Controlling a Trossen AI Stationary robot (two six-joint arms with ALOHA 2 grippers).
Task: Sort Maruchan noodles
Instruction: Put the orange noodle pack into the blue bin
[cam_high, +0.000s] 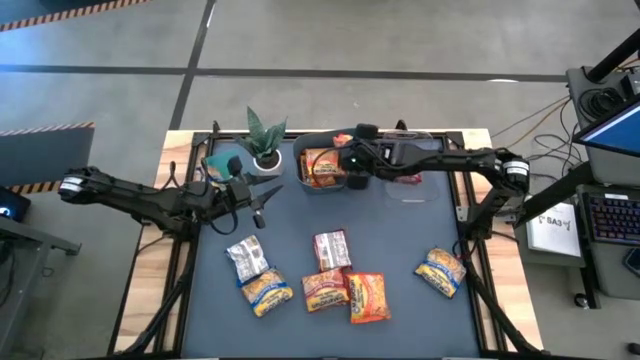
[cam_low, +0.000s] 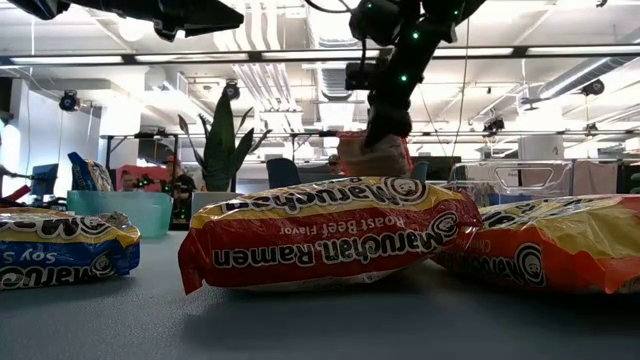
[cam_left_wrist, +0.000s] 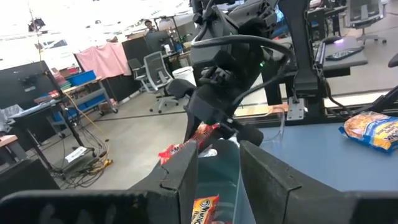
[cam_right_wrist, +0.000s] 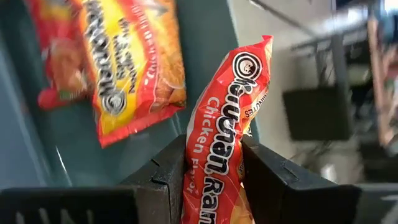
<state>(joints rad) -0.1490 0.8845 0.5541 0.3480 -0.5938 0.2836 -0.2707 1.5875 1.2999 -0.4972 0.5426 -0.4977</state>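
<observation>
On the dark surface (cam_high: 400, 250), the potted plant (cam_high: 265, 140) stands at the back edge. Just beside it, the right gripper (cam_high: 352, 160) pinches an orange Chicken packet (cam_right_wrist: 227, 130) over a bin (cam_high: 305, 180); the left gripper (cam_high: 262, 203), fingers spread, waits in front. Six noodle packets (cam_high: 330, 290) lie well forward.

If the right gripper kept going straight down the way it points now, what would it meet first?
Probably the orange packet already lying in the grey bin. The right gripper, shut on a Chicken Flavor packet, points down over that bin; depth is unclear.
</observation>
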